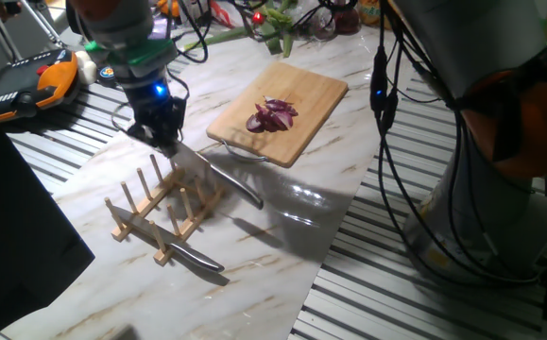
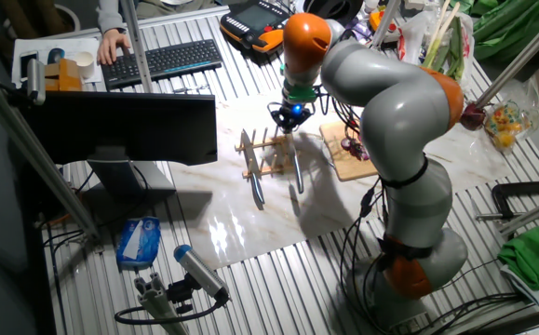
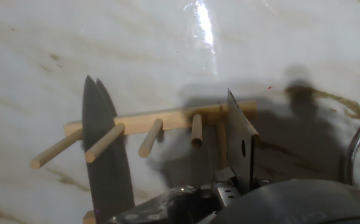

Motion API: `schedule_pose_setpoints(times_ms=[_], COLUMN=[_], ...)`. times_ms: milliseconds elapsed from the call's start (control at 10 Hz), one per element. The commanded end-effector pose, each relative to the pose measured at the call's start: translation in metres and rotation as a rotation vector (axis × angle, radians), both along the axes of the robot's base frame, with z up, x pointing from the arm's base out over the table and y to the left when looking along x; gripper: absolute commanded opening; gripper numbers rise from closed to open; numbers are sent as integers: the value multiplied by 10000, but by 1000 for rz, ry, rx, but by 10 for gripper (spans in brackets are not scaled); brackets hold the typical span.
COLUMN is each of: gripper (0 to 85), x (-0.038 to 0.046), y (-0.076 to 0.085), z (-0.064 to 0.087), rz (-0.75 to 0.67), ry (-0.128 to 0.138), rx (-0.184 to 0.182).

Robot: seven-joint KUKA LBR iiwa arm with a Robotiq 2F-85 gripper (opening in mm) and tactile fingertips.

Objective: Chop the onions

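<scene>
1. Hanging low over the marble-patterned tabletop (image 1: 282, 246), the gripper (image 1: 164, 140) sits just above the far end of a wooden peg rack (image 1: 164, 210), a blue light glowing on the wrist above it.

2. Clamped in the gripper is a cleaver (image 1: 218, 176): its broad steel blade slants away from the fingers across the rack's end and towards the camera. In the hand view the same blade (image 3: 242, 144) stands edge-on between the fingers, a small hole visible in it, right above the rack's pegs (image 3: 195, 129).

3. A second knife (image 1: 190, 255) rests in the rack (image 2: 267, 154), its handle poking out over the tabletop on the camera's side. The hand view shows its dark blade (image 3: 105, 155) lying between the pegs.

4. The onions (image 1: 273, 114) lie as a small heap of purple slices and bits near the middle of the cutting board, well apart from the gripper and the cleaver. From the other fixed view they appear only as a dark purple speck (image 2: 351, 144) on the board (image 2: 353, 158), partly hidden by the arm.

5. A metal wire handle (image 1: 245, 151) juts out at the board's near edge, close to the cleaver blade.
</scene>
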State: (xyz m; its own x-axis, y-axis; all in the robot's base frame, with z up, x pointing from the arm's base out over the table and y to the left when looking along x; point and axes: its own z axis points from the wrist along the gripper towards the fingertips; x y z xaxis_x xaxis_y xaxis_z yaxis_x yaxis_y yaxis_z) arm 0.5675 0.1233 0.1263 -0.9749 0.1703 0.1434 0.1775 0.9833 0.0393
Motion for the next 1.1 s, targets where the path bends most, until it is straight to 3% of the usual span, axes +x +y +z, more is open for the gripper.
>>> schedule_pose_setpoints(times_ms=[0, 300, 800, 900, 1000], gripper=[7, 7, 7, 30, 130], x=[2, 44, 152, 158, 159], y=[16, 42, -47, -53, -50], z=[-26, -164, -461, -472, -468], rz=[0, 6, 17, 23, 21], ry=[0, -2, -18, -18, -20], rx=[1, -9, 13, 15, 16])
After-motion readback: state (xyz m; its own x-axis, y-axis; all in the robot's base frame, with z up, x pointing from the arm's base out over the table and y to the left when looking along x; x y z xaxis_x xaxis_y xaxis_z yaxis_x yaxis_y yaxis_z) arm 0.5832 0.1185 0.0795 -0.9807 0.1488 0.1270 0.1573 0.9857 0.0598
